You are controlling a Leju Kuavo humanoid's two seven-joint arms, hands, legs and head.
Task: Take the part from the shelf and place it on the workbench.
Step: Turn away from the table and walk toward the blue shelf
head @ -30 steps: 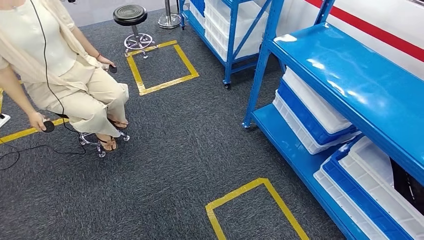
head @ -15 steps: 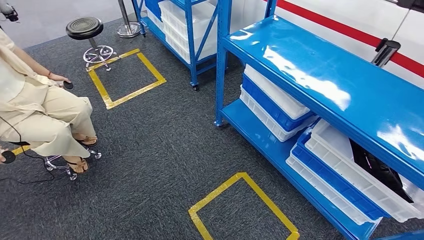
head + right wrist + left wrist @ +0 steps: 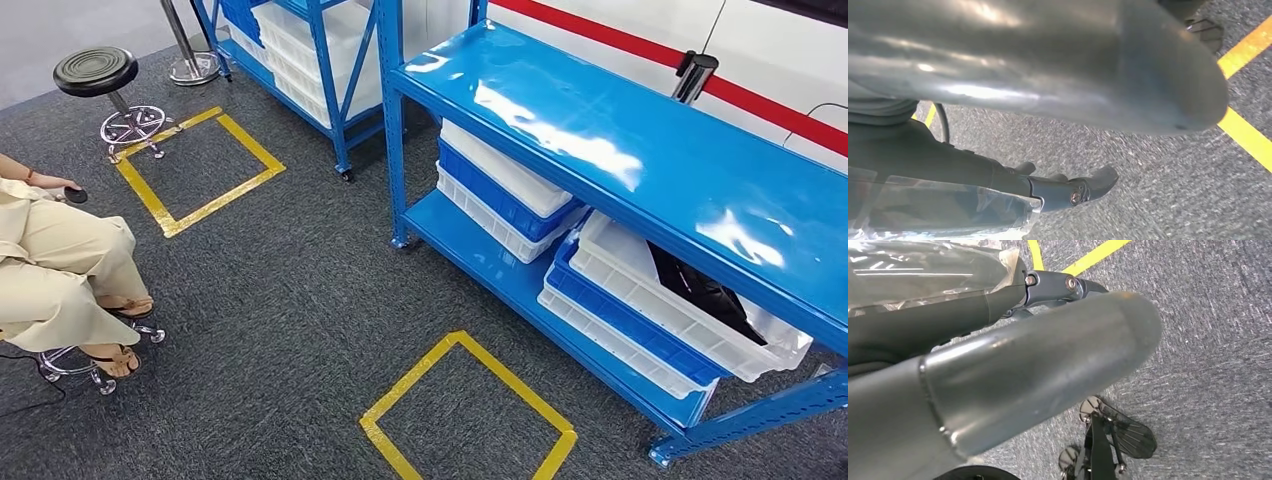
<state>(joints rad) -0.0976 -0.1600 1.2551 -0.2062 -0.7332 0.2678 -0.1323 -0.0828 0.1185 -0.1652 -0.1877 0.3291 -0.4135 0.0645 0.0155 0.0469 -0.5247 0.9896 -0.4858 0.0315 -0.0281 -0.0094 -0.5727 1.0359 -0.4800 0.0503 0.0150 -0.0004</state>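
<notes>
The blue shelf has a bare glossy top deck, open from above except for a dark cylindrical post at its rear edge. The lower deck is crowded: a stack of white and blue bins sits beside a second stack, whose top white bin is open and holds a dark part; the top deck overhangs it closely. Blue uprights flank the front. The carpeted floor before the shelf is open; a seated person and a stool stand well apart from it.
</notes>
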